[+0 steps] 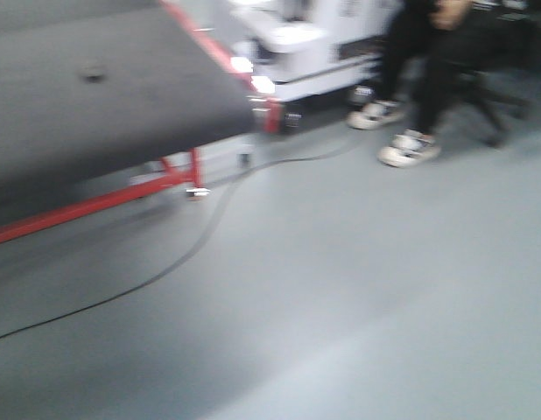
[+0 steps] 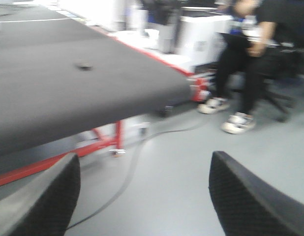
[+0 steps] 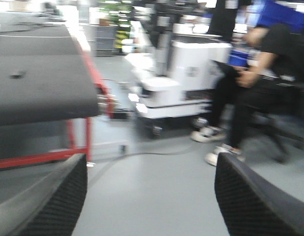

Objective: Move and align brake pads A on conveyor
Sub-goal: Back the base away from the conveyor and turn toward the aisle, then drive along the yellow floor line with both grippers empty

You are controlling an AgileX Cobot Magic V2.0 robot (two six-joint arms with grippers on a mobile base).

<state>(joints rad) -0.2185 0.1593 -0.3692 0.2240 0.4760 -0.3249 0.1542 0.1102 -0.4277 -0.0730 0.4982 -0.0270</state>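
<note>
Ahead, your left gripper [image 2: 142, 167] and right gripper [image 3: 151, 164] both gape empty above grey floor [image 1: 340, 289]; one flat dark grey pad [image 1: 94, 72], its long axis lost to blur, lies mid-belt on the wide charcoal felt-like conveyor [image 1: 148, 101], left.

Grey floor [image 1: 340, 297] (black cable [image 1: 200, 236] trailing), seated person [image 1: 432, 70] behind.

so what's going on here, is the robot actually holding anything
Nothing is being handled right now. The left gripper and right gripper both hang open and empty over the grey floor, off the end of the conveyor. One small dark thing lies on the belt, too blurred to identify. A seated person is off to the right, near a white machine.
</note>
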